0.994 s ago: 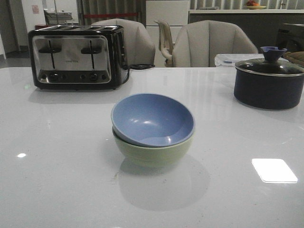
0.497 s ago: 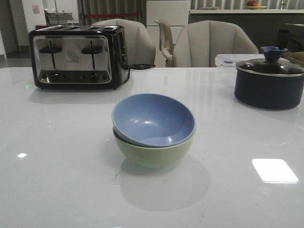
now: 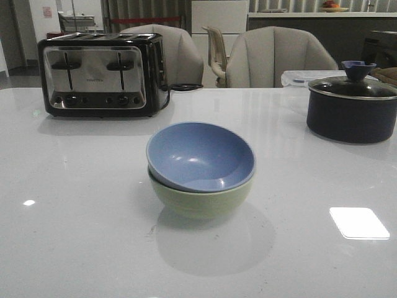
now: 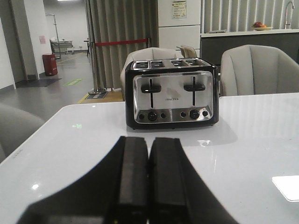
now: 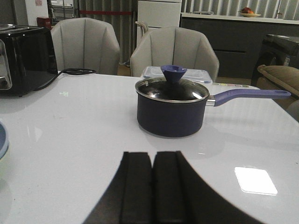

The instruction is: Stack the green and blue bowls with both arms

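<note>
front view showed dusty blue matte round bowl (image 3: 200, 155) nested in pale sage green round bowl (image 3: 200, 200), judged rigid, smooth, best gripped by rim; left gripper (image 4: 149, 179) and right gripper (image 5: 153, 184) were both closed and empty.

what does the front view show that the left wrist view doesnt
Of the two, only the front view shows the blue bowl nested in the green bowl mid-table, and the lidded pot at the right.

Only the left wrist view shows the left hand, its fingers pressed together and holding nothing.

Both show the toaster, the white table and the chairs behind it.
</note>
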`<action>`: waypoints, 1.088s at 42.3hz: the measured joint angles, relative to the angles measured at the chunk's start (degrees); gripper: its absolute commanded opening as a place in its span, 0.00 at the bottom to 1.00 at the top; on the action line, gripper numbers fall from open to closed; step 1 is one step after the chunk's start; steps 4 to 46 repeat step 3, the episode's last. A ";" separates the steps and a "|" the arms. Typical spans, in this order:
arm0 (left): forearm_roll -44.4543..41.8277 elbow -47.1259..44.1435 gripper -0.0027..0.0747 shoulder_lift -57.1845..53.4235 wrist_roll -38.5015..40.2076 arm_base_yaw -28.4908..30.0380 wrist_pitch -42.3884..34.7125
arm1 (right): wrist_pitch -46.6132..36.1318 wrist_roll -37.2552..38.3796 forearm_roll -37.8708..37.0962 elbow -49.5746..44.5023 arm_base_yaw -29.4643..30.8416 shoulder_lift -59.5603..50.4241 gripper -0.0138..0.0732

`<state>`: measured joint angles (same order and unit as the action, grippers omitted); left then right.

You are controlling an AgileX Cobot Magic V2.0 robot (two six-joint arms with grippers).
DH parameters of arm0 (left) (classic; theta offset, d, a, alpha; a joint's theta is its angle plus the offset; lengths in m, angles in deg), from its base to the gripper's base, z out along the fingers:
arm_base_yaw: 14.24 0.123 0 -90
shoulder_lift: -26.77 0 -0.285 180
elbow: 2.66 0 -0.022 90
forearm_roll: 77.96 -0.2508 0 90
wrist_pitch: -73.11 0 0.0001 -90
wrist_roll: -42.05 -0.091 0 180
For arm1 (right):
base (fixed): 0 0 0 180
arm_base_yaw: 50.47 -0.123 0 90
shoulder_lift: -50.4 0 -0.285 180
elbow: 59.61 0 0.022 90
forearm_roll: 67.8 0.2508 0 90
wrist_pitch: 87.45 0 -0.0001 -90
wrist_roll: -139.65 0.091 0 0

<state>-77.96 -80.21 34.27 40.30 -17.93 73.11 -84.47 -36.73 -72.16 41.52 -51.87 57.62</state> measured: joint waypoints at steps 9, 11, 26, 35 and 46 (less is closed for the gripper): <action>0.00 0.00 0.17 0.00 0.00 0.00 0.00 | 0.00 0.00 0.00 0.00 0.00 0.00 0.21; 0.00 0.00 0.17 0.00 0.00 0.00 0.00 | 0.00 0.00 0.00 0.00 0.00 0.00 0.21; 0.00 0.00 0.17 0.00 0.00 0.00 0.00 | 0.00 0.00 0.00 0.00 0.00 0.00 0.21; 0.00 0.00 0.17 0.00 0.00 0.00 0.00 | 0.00 0.00 0.00 0.00 0.00 0.00 0.21; 0.00 0.00 0.17 0.00 0.00 0.00 0.00 | 0.00 0.00 0.00 0.00 0.00 0.00 0.21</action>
